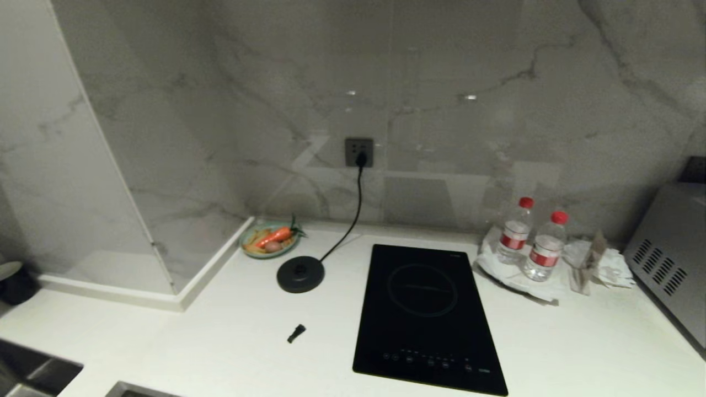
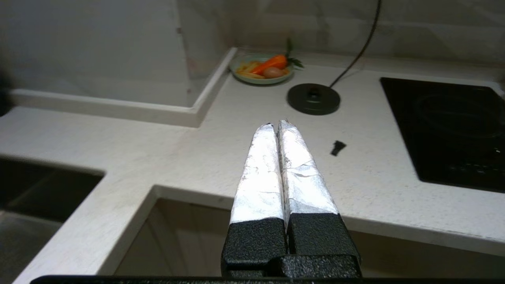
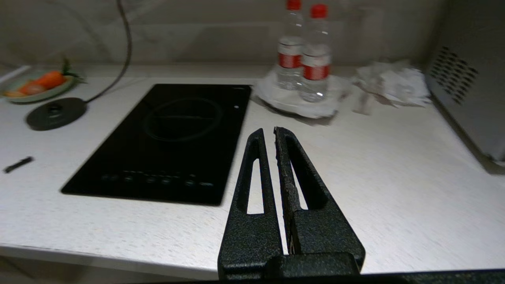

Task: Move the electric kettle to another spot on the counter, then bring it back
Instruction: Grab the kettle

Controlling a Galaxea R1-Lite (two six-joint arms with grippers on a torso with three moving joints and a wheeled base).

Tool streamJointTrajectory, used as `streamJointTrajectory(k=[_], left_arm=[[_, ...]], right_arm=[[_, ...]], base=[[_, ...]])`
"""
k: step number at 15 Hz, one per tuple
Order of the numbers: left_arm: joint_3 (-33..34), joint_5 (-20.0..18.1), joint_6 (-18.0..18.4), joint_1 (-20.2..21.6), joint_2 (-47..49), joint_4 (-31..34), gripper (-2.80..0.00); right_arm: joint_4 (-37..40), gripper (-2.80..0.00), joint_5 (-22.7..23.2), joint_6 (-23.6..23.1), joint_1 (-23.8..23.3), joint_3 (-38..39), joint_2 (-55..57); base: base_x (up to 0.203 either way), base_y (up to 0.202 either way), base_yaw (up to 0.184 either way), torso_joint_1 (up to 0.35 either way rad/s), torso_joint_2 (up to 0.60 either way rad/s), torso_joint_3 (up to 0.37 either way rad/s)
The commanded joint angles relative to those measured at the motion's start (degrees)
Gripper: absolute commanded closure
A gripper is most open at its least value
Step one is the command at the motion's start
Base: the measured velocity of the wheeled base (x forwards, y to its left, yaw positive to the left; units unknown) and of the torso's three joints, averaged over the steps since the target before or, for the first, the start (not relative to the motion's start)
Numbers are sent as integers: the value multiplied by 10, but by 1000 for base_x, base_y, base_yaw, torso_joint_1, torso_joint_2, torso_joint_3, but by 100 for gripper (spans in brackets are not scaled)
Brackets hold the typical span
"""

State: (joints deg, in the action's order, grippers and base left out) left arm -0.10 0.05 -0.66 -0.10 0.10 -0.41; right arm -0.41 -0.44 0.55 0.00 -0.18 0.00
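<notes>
The electric kettle is out of view. The white speckled counter [image 1: 231,353] carries only the kettle's round black base disc [image 1: 300,274], whose cord runs up to the wall socket [image 1: 359,152]. A dark object [image 1: 16,284] is cut off at the far left edge; I cannot tell what it is. Neither arm shows in the head view. My left gripper [image 2: 276,124], its fingers wrapped in foil, is shut and empty above the counter's front edge, short of the base disc [image 2: 313,98]. My right gripper [image 3: 267,129] is shut and empty, hanging over bare counter [image 3: 394,177] beside the hob.
A black induction hob [image 1: 427,317] sits mid-counter. Two water bottles [image 1: 532,240] stand on crumpled paper at the back right beside a grey appliance [image 1: 670,259]. A plate of vegetables [image 1: 270,240] sits behind the disc. A small black piece [image 1: 296,333] lies loose. A sink recess [image 1: 33,375] opens front left.
</notes>
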Motion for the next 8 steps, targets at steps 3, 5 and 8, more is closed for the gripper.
streamJointTrajectory(k=[3,5,8], left_arm=[[0,0,0,0,0,0,0],[0,0,0,0,0,0,0],[0,0,0,0,0,0,0]], right_arm=[[0,0,0,0,0,0,0],[0,0,0,0,0,0,0],[0,0,0,0,0,0,0]], base=[[-1,-8,175,-2,8,4],[-1,-8,175,4,9,2],[-3,-7,176,2,11,8]])
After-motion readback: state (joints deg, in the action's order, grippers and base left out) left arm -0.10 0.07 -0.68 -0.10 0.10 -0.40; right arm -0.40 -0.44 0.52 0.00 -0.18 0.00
